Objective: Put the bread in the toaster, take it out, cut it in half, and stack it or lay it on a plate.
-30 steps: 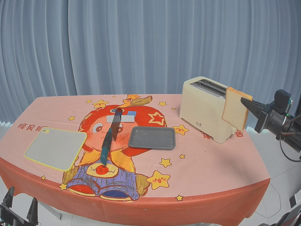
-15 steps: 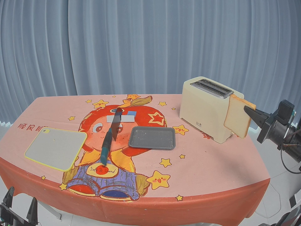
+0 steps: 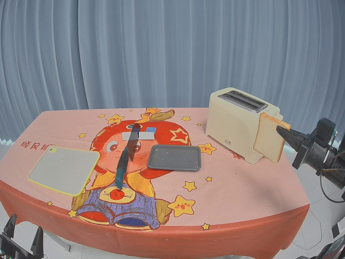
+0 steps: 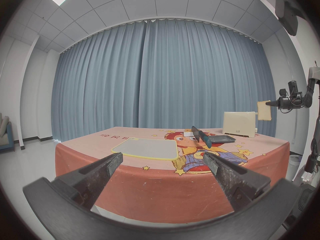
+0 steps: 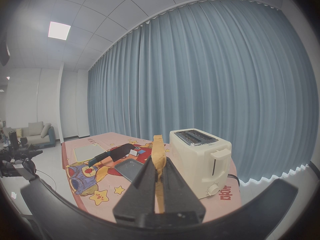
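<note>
A slice of bread [image 3: 267,138] hangs upright in the air beside the right end of the cream toaster [image 3: 233,123], just below its top. My right gripper [image 3: 283,131] is shut on the slice's upper right edge; the right wrist view shows the bread [image 5: 158,157] edge-on between the fingers, with the toaster [image 5: 198,159] beyond. Both toaster slots are empty. My left gripper [image 4: 163,164] hangs open and empty below the table's front left corner. A grey plate [image 3: 175,157] lies mid-table, a knife [image 3: 126,151] with a teal handle to its left.
A grey cutting board [image 3: 64,169] with a yellow rim lies at the front left of the pink cartoon tablecloth. Small white and blue cards [image 3: 141,134] sit behind the knife. A blue curtain hangs behind the table. The toaster stands close to the table's right edge.
The right gripper carried the bread downward and slightly right, then a little back left, so it now hangs lower against the toaster's right end. The left gripper stayed still.
</note>
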